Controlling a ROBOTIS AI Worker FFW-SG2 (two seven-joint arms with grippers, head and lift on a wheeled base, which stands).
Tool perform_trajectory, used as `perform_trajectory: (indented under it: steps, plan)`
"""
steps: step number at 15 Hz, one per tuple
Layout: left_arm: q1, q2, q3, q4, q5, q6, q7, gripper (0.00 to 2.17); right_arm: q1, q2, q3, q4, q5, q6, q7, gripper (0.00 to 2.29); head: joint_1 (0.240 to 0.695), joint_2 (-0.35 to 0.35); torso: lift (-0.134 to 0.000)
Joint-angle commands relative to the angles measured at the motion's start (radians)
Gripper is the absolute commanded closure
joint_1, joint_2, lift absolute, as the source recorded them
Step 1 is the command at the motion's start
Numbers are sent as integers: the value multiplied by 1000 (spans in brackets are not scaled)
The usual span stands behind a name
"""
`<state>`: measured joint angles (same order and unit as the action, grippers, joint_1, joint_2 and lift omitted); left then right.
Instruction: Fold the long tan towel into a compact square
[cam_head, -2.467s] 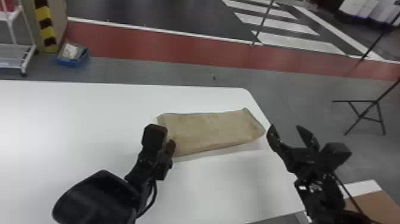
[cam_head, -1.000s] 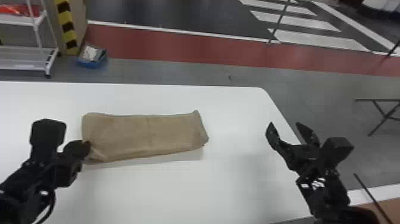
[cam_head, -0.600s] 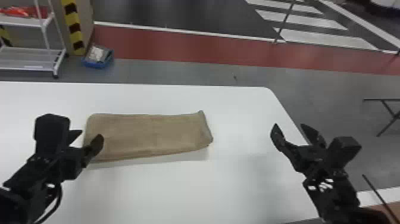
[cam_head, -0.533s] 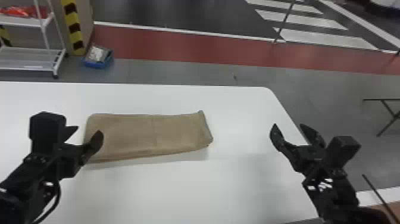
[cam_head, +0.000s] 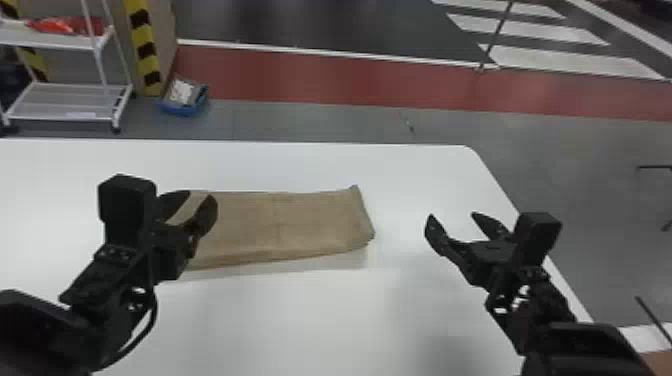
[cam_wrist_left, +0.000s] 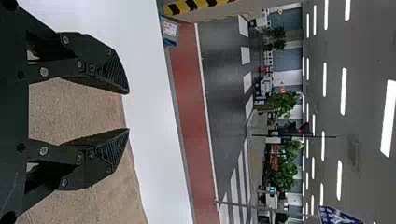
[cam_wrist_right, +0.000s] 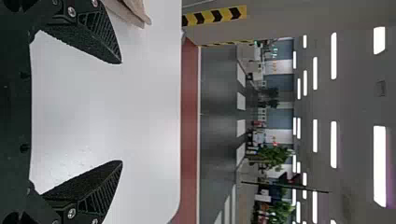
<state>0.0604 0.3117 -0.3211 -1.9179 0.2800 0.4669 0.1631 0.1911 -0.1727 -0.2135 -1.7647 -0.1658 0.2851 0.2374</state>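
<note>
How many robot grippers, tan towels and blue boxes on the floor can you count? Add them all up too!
Left gripper and right gripper: 2
Tan towel: 1
Blue box on the floor: 1
Total: 4

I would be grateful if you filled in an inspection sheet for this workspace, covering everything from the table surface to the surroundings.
Surface: white table, its far right corner rounded.
Job's things: tan towel, lying flat as a long strip, not yet a compact square; right end slightly uneven.
Clutter: blue bin with contents, on the floor beyond the table.
Grippers: left gripper at the towel's left end, jaws apart; right gripper right of the towel, jaws apart, holding nothing.
Cables: black cable looping beside the left arm's wrist.
Surroundings: shelved cart, red floor strip.
</note>
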Motion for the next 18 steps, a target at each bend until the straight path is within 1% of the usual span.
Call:
perform_trajectory:
  steps: [1, 3, 4, 5, 6, 7, 8, 9, 12, 14, 15, 16, 18]
  plan:
    - [-39, -19, -41, 54, -4, 14, -5, 1905, -39, -11, -3, -27, -57, 150, 17, 130, 695, -210, -123]
    - [-50, -19, -62, 82, -10, 17, -8, 1905, -74, -18, 0, -41, -63, 248, 68, 130, 695, -215, -123]
    - [-56, -22, -70, 99, -15, 17, -8, 1905, -99, -18, 2, -41, -64, 303, 77, 130, 695, -215, -123]
    - [-59, -23, -81, 117, -22, 17, 0, 1905, -122, -19, 5, -38, -72, 322, 86, 130, 695, -212, -123]
    - [-63, -33, -88, 142, -38, 17, 6, 1905, -140, -19, 6, -22, -70, 334, 108, 134, 695, -210, -123]
    - [-74, -40, -93, 171, -47, 14, 10, 1905, -170, -25, 28, 1, -60, 362, 122, 134, 695, -202, -123]
    - [-86, -45, -95, 198, -51, 14, 10, 1905, -202, -25, 45, 27, -60, 389, 122, 144, 695, -197, -123]
    - [-93, -51, -95, 218, -61, 14, 10, 1905, -239, -25, 60, 59, -70, 405, 126, 161, 695, -192, -123]
    - [-100, -52, -107, 237, -70, 14, 10, 1905, -314, -25, 91, 134, -92, 426, 149, 218, 695, -160, -123]
    - [-109, -59, -107, 250, -70, 14, 12, 1905, -355, -27, 117, 174, -89, 426, 227, 248, 695, -148, -123]
    - [-113, -60, -107, 257, -70, 14, 10, 1905, -372, -28, 135, 189, -83, 429, 246, 319, 695, -140, -123]
    - [-114, -60, -108, 258, -70, 14, 12, 1905, -380, -28, 149, 194, -78, 451, 247, 343, 695, -121, -123]
    - [-114, -60, -108, 258, -71, 14, 12, 1905, -383, -25, 169, 194, -52, 469, 247, 394, 695, -107, -123]
